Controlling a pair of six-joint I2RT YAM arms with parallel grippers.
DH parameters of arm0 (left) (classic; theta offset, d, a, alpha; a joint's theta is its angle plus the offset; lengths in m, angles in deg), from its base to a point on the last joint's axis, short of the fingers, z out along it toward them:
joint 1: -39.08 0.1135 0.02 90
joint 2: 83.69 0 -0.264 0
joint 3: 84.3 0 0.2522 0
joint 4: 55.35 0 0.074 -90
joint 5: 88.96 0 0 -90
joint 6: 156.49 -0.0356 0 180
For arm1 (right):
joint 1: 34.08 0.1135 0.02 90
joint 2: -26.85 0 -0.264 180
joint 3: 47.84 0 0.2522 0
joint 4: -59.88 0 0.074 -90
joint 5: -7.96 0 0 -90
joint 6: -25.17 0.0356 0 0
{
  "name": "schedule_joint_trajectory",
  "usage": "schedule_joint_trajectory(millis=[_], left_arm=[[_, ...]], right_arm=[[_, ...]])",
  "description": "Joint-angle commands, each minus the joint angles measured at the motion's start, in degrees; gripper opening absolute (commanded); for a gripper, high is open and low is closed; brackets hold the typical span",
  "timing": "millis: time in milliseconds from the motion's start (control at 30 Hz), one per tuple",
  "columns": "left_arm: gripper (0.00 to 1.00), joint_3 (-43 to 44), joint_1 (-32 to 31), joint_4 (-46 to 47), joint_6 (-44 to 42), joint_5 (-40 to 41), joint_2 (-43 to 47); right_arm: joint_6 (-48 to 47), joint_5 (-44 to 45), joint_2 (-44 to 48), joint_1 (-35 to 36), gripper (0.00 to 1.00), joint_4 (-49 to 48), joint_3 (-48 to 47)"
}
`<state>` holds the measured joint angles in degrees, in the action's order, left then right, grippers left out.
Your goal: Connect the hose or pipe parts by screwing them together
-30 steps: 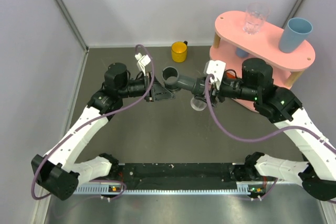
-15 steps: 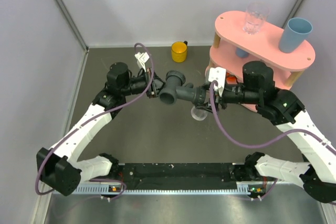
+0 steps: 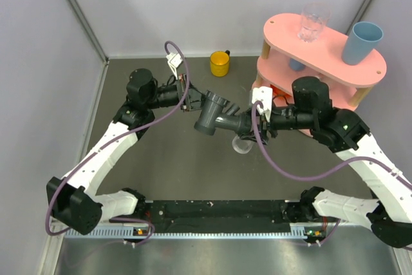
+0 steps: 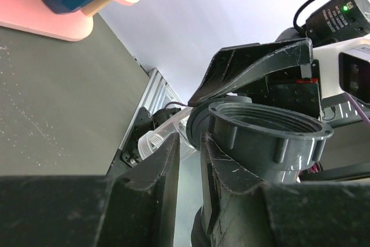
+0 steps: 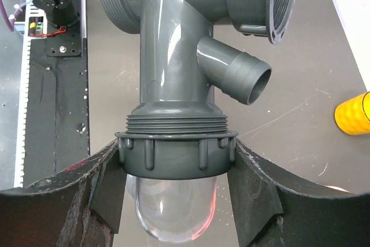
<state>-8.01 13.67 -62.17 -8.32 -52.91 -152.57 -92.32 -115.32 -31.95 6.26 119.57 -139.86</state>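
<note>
Top: pipe fitting (image 3: 215, 115) hangs above the counter (image 3: 174, 172), held by the right arm alone. Left wrist: left end effector (image 4: 189, 163) is beside its threaded rim. Right wrist: right end effector (image 5: 176, 157) clamps the grey collar of the clear piece (image 5: 173, 218). Looks stiff, light, slick; I'd grip the collar ribs.

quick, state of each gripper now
left gripper: slightly open beside dark grey plastic pipe fitting, not gripping
right gripper: holding clear tubular piece with grey collar

L arm (image 3: 106, 149): we see it extended fwd, wrist angled inward.
L gripper (image 3: 192, 101): fingers (image 4: 165, 169) nearly closed.
R arm (image 3: 364, 159): we see it bent, forearm pointing left.
R gripper (image 3: 248, 123): jaws part-spread, gripping.
</note>
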Motion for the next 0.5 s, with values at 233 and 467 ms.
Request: schedule_joint_trajectory(millis=[233, 467], left_arm=[[0.34, 1.5, -0.5, 1.9, -2.8, -4.4, 3.2], [0.37, 3.6, -0.4, -1.2, -0.9, -0.6, 0.9]], right_arm=[[-0.6, 0.2, -2.1, -0.3, 0.00, -1.3, -2.4], [-1.3, -2.8, -1.3, -0.3, 0.00, 0.4, -1.9]])
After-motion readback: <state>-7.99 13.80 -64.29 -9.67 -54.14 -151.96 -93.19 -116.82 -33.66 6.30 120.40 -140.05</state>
